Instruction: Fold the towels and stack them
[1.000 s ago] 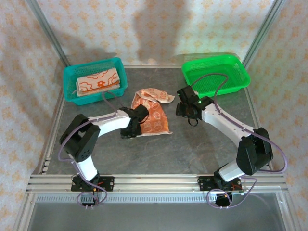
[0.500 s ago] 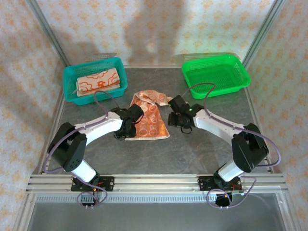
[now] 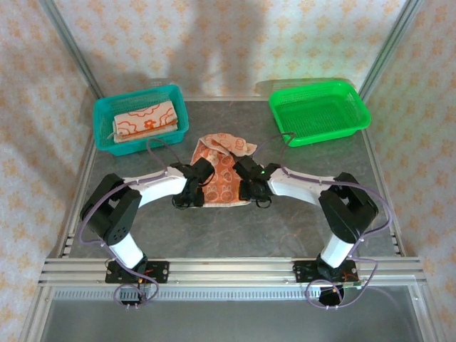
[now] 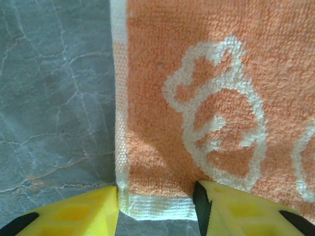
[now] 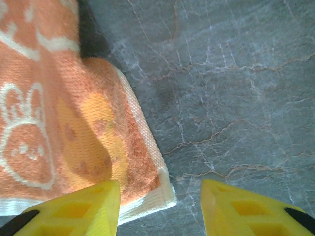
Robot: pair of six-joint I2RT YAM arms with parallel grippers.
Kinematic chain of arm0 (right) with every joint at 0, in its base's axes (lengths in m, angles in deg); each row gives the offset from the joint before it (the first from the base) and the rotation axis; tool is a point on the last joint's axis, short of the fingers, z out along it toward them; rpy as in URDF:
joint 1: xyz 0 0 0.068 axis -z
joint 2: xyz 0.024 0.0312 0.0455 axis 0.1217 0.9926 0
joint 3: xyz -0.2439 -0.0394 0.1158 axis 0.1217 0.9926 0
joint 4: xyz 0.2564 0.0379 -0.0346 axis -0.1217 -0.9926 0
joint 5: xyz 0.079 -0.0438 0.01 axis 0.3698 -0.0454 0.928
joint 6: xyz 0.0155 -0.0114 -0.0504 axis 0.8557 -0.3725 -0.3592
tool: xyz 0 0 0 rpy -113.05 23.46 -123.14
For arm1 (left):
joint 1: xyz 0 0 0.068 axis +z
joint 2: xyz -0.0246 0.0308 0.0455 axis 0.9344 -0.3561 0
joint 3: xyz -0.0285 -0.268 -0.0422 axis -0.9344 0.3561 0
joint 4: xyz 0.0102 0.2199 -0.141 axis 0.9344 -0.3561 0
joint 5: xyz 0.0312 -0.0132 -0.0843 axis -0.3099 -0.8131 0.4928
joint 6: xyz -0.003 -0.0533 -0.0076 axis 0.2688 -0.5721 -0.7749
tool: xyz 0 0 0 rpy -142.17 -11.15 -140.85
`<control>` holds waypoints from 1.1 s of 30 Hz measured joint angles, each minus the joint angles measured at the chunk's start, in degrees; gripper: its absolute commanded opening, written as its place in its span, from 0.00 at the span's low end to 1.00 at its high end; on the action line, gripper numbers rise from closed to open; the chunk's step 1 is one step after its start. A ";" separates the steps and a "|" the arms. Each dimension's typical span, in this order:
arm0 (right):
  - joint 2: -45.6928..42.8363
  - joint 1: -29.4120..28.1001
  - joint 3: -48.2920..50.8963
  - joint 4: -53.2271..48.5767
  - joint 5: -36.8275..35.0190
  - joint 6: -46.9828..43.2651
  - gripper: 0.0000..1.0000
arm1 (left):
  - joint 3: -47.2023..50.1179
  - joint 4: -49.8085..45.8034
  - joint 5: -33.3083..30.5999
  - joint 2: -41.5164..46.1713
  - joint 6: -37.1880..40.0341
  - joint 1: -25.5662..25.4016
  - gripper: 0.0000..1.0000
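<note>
An orange towel (image 3: 222, 182) printed with white cartoon faces lies on the grey table, its far end bunched up. My left gripper (image 3: 191, 198) stands at its near left corner and my right gripper (image 3: 251, 194) at its near right corner. In the left wrist view the towel (image 4: 206, 98) has its cream-hemmed corner between the open yellow fingers (image 4: 74, 216) of the left gripper (image 4: 157, 211). In the right wrist view the other towel corner (image 5: 157, 194) lies between the open jaws of the right gripper (image 5: 160, 206), close to the left finger. A folded towel (image 3: 146, 117) sits in the teal basket (image 3: 100, 117).
A bright green basket (image 3: 360, 114) stands at the back right of the table (image 3: 299, 221). Metal frame posts rise at the back corners, and an aluminium rail runs along the near edge by the arm bases.
The left gripper has opened at the towel's near left corner. The right arm has swung left and down to the near right corner, its jaws narrowing. The towel now lies flatter and straighter.
</note>
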 measured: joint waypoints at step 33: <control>-7.78 -1.51 -2.43 -0.42 -6.54 -0.70 0.00 | -11.78 -5.05 -0.13 5.75 2.73 0.33 0.00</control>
